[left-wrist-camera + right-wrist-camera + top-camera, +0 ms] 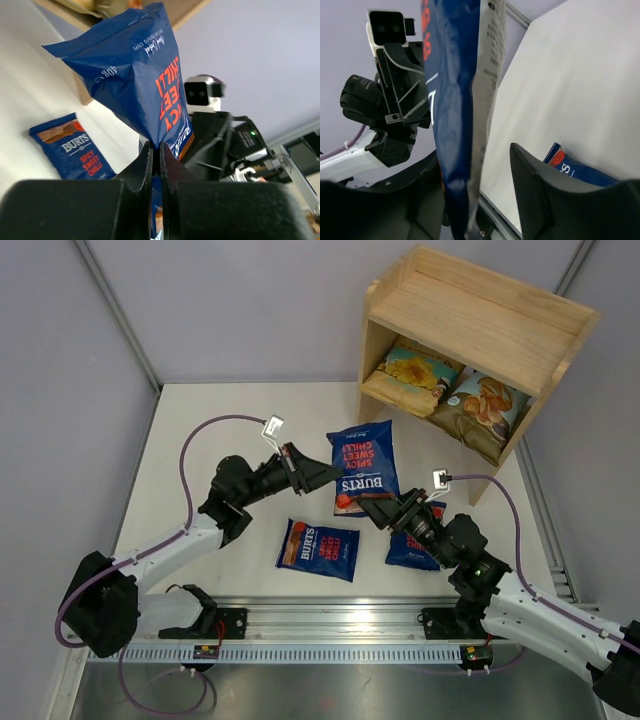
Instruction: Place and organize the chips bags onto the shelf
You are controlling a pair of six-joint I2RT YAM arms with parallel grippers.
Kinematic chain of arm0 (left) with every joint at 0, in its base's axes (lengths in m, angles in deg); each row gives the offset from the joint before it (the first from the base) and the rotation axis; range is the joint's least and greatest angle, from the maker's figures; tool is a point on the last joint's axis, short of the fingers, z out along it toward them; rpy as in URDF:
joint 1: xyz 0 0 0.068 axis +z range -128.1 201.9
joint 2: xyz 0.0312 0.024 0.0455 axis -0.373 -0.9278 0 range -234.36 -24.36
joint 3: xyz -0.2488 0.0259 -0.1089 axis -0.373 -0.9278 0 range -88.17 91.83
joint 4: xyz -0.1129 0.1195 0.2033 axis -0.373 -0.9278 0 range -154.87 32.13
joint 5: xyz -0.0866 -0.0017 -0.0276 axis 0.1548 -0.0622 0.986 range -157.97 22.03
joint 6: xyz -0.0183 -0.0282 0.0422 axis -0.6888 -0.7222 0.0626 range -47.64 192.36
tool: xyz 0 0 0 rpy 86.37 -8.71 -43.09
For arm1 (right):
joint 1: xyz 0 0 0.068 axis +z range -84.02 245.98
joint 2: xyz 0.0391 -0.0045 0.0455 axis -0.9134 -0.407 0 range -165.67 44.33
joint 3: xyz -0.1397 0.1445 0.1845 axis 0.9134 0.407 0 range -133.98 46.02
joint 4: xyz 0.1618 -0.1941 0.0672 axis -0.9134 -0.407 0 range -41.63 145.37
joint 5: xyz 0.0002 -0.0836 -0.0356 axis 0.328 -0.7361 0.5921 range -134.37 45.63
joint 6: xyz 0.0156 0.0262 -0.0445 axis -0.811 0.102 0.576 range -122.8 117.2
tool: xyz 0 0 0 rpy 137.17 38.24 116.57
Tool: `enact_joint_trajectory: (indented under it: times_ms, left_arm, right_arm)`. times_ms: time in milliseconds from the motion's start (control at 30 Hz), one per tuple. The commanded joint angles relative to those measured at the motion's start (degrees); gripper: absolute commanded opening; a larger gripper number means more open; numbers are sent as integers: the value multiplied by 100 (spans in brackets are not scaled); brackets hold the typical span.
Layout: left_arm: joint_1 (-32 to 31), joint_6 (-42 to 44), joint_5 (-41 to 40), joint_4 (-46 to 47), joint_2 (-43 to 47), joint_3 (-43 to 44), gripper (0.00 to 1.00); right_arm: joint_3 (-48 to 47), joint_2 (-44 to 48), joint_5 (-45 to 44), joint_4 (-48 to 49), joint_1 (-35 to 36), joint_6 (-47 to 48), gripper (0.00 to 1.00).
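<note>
Hanging off the white table (200,440) mid-scene, a dark blue Burts bag (362,462) is pinched at one edge by the left gripper (335,477), jaws pressed tight on the foil. The right gripper (368,505) straddles the same bag, jaws spread, one finger clear of it. A second Burts bag (318,550) lies flat near the arms, and a third Burts bag (405,552) lies partly under the right arm. A tan-yellow bag (412,378) and a light blue bag (485,408) sit side by side on the lower tier of the shelf (480,310).

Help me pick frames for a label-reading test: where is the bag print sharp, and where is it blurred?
Top external: even, soft light, faint shadows, lettering on the held blue bag legible. Left wrist: its lettering sharp, left pincer dark and blurred up close. Right wrist: bag edge-on, fine print soft, right pincer dark, unfocused.
</note>
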Motion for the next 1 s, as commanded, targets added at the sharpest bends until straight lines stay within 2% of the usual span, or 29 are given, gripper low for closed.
enact_joint_trajectory:
  times_ms: [0, 133, 200, 233, 267, 300, 333, 433, 467, 533, 567, 667, 800, 967]
  left_arm:
    - [-71, 189, 561, 156, 44, 425, 0]
    - [-71, 171, 834, 121, 9, 531, 0]
    - [-71, 197, 939, 51, 0, 583, 0]
    - [-71, 232, 940, -158, 0, 618, 2]
    - [-79, 459, 923, -360, 26, 671, 6]
    - [-71, 600, 775, -588, 96, 793, 9]
    - [-71, 732, 634, -1069, 158, 847, 20]
    - [-71, 1190, -121, -1949, 518, 1005, 30]
    - [-71, 1312, -263, -2040, 615, 1005, 37]
    - [-71, 1340, -562, -2233, 886, 918, 40]
    - [-71, 1401, -693, -2347, 966, 900, 46]
    - [-71, 1603, -1570, -3032, 1388, 812, 50]
    - [-62, 1875, -2091, -3910, 1871, 777, 59]
    - [-62, 2201, -2557, -4712, 2442, 908, 74]
  right_arm:
    - [-130, 59, 21, 305, 3, 249, 55]
    - [53, 366, -189, 489, 3, 328, 43]
    - [133, 585, -243, 639, 3, 459, 29]
    - [142, 656, -242, 692, 12, 538, 26]
    - [108, 700, -234, 683, 3, 687, 24]
    - [72, 762, -208, 649, 3, 767, 17]
    - [-67, 771, -199, 509, 3, 889, 14]
    - [-366, 718, -181, 324, 3, 1066, 6]
    - [-437, 692, -172, 306, 3, 1145, 3]
    - [-638, 578, -128, 271, 3, 1250, 2]
    - [-718, 543, -128, 262, 3, 1294, 2]
    - [-1069, 341, -120, 139, 3, 1488, 1]
    - [-1815, 60, -163, -125, 3, 1707, 1]
    - [-2932, -571, -1119, -801, 3, 1971, 1]
